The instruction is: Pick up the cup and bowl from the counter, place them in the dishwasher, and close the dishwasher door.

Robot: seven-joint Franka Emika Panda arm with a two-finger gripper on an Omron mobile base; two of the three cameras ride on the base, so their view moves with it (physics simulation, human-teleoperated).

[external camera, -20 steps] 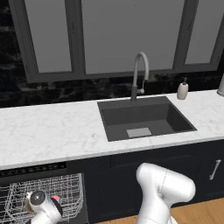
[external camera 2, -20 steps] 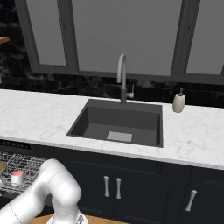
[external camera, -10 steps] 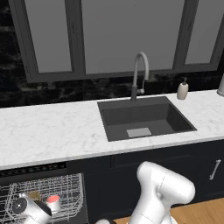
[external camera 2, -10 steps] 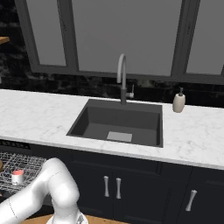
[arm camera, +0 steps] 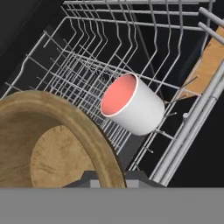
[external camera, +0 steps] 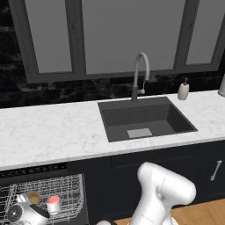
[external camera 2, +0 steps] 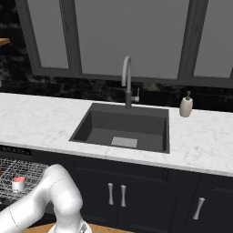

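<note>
Fingers' state: cannot tell. Wooden bowl (arm camera: pixel 52 144) sits right at the hand camera, above the white wire rack (arm camera: pixel 109 52) of the dishwasher (external camera: pixel 41 193); grip on it unclear. Cup (arm camera: pixel 131 105) with red inside is in the rack just beyond the bowl. Above: white marble bench (external camera: pixel 48 132), dark inset sink (external camera: pixel 145 118), grey faucet (external camera: pixel 139 74), beige soap dispenser (external camera: pixel 183 90), dark windows behind.
</note>
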